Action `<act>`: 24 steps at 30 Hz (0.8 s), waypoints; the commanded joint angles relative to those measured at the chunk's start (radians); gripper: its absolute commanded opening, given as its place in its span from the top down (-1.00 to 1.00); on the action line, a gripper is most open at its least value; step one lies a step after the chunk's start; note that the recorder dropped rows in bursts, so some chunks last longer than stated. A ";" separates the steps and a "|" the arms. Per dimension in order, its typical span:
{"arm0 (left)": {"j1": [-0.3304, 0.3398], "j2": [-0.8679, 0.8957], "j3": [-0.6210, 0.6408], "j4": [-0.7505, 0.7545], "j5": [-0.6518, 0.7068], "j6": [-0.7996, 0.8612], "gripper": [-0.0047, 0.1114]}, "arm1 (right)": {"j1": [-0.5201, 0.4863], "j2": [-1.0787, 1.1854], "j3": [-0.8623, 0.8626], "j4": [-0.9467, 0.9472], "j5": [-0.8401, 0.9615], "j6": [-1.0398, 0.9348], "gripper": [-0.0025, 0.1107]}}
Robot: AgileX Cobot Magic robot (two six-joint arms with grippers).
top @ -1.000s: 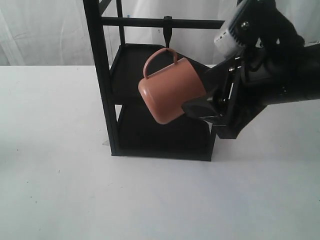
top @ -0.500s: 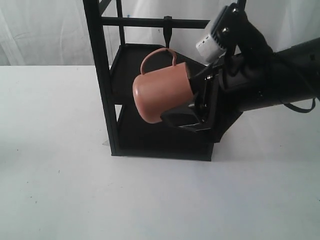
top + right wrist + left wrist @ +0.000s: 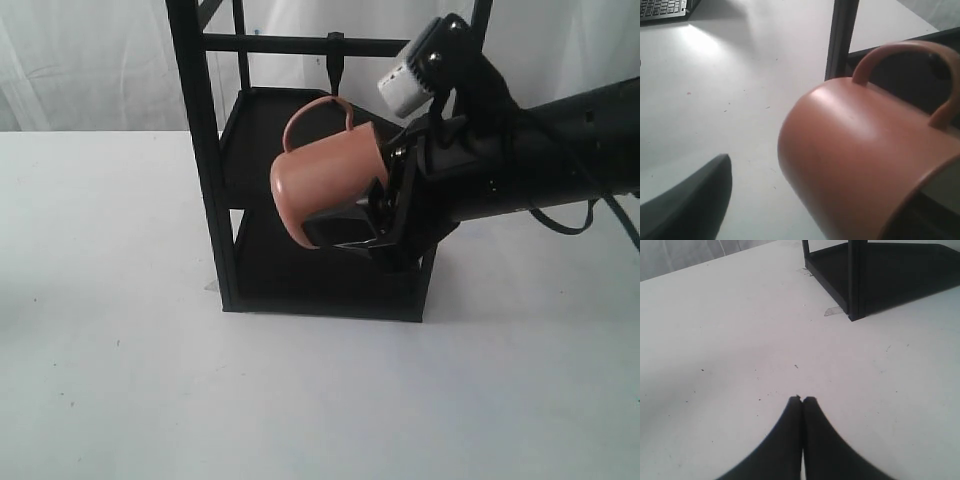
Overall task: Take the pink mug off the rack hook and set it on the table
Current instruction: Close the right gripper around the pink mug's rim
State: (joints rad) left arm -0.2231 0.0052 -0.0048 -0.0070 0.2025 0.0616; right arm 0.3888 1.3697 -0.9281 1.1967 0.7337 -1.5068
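The pink mug (image 3: 325, 185) hangs tilted by its loop handle on the rack hook (image 3: 337, 72), with its base turned away from the arm; the right wrist view shows the mug (image 3: 855, 160) close up. My right gripper (image 3: 350, 205) is open around the mug's rim end, one finger (image 3: 335, 228) below the mug. In the right wrist view that finger (image 3: 690, 200) stands apart from the mug's side, and the other finger is hidden behind the mug. My left gripper (image 3: 802, 399) is shut and empty, low over the white table (image 3: 730, 340).
The tall black two-shelf rack (image 3: 205, 150) stands on the table (image 3: 120, 380) behind the mug, with its corner post (image 3: 856, 280) and a scrap of clear tape (image 3: 832, 311) ahead of the left gripper. A keyboard (image 3: 660, 7) lies at the table's far edge.
My right arm has pushed leftward and its fingers have moved farther along the mug. The mug has swung a little left on the hook and tilted more.
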 commanded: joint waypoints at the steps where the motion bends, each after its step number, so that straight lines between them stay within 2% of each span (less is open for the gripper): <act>1: 0.003 -0.005 0.005 -0.003 0.001 -0.006 0.92 | 0.000 0.023 -0.006 0.059 -0.001 -0.043 -0.25; 6: 0.003 -0.005 0.005 -0.003 0.001 -0.006 0.92 | 0.000 0.036 -0.006 0.124 -0.001 -0.093 -0.25; 20: 0.003 -0.005 0.005 -0.003 0.001 -0.006 0.92 | 0.000 0.071 -0.006 0.137 0.007 -0.093 -0.25; 23: 0.003 -0.005 0.005 -0.003 0.001 -0.006 0.92 | 0.000 0.070 -0.006 0.137 0.007 -0.093 -0.16; 24: 0.003 -0.005 0.005 -0.003 0.001 -0.006 0.92 | 0.000 0.070 -0.006 0.137 0.007 -0.093 -0.07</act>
State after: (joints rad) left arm -0.2231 0.0052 -0.0048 -0.0070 0.2025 0.0616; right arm 0.3888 1.4386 -0.9281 1.3215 0.7352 -1.5888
